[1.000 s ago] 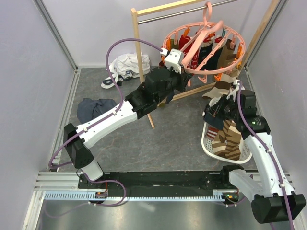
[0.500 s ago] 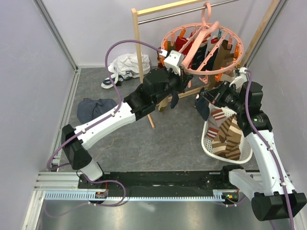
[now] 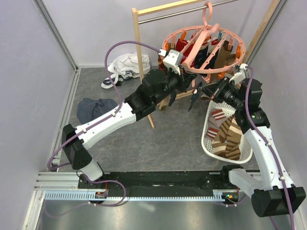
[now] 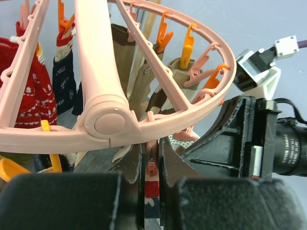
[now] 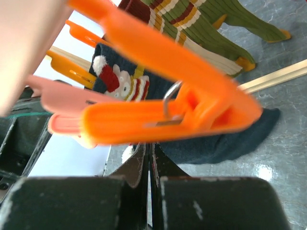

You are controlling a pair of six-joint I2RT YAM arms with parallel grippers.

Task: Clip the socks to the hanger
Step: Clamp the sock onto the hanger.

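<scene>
The pink round hanger [image 3: 207, 71] hangs by its hook from the metal bar, with several socks [image 3: 223, 55] clipped round its ring. My left gripper [image 3: 184, 81] is at the ring's near left edge. In the left wrist view [image 4: 151, 167] it is shut on a pink clip [image 4: 151, 160] under the ring [image 4: 108, 120]. My right gripper [image 3: 211, 91] is shut on a navy sock [image 3: 194, 99] that dangles just below the ring's near rim. In the right wrist view [image 5: 148, 158] an orange clip [image 5: 168, 105] sits right above the shut fingers, with the navy sock [image 5: 225, 139] behind.
A white basket [image 3: 211, 143] with several striped socks [image 3: 228, 139] stands at the right. The wooden-framed rail [image 3: 139, 43] holds the hanger. A white garment [image 3: 125, 64] and a dark blue-grey bundle [image 3: 93, 108] lie at the back left.
My right gripper has risen from over the basket and moved left and up with the navy sock, to the hanger's near rim. My left gripper has stayed at the ring.
</scene>
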